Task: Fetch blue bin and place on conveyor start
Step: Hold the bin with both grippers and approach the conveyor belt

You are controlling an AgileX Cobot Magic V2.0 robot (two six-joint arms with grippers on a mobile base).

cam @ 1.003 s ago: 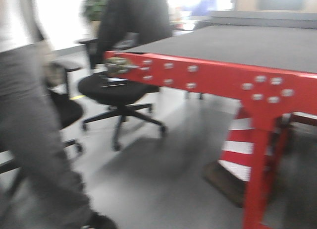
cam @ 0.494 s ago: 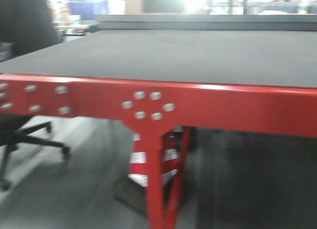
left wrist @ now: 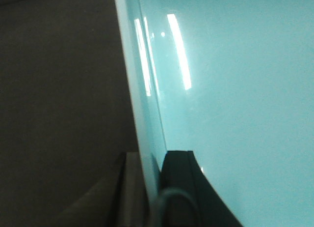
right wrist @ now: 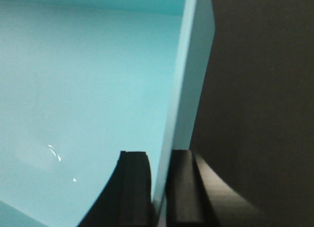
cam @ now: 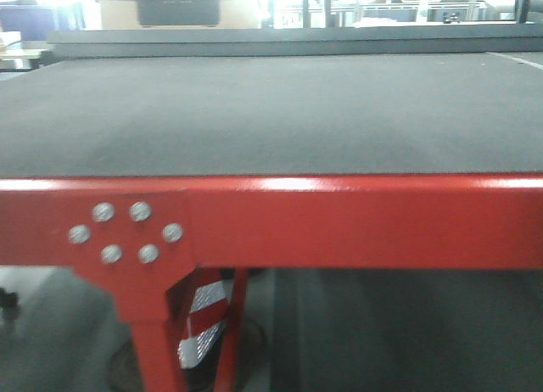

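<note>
Light aqua bin (left wrist: 235,89) btw the black fingers (left wrist: 179,187) of left gripper (left wrist: 153,160) & right gripper (right wrist: 158,158), belt (cam: 271,112) dark grey w/ shiny red edge (cam: 356,222) & silver bolts (cam: 140,211).

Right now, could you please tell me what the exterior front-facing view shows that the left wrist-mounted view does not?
Only the front view shows the dark grey fabric conveyor belt, its glossy red metal edge, and a red-and-white striped cone beneath. Only the wrist view shows the light turquoise plastic bin, its wall clamped in the left gripper. Shared: nothing certain; the dark surface beside the bin is unidentifiable.
</note>
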